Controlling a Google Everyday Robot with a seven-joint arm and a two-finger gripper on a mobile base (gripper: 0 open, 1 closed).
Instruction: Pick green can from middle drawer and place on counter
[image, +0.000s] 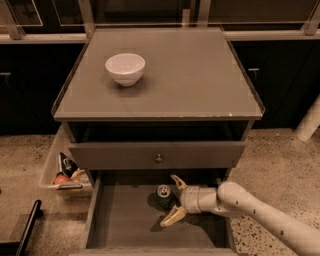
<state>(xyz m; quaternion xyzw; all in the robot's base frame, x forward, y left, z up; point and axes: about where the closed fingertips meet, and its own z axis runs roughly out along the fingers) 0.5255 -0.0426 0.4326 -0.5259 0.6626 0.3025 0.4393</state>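
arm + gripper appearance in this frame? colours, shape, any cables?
Gripper, in the middle drawer by the green can: two pale yellowish tapered fingers on a ringed off-white wrist. Arm: smooth rounded off-white tube with small dark dots. No cables visible.

Matt counter (200, 80), glossy bowl (125, 68), smooth plastic gripper (169, 201) inside matt middle drawer (122, 222).

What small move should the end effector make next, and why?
Probably advance slightly toward the green can: the end effector is open inside the middle drawer, fingers spread just beside the upright can, apparently not yet around it enough to close.
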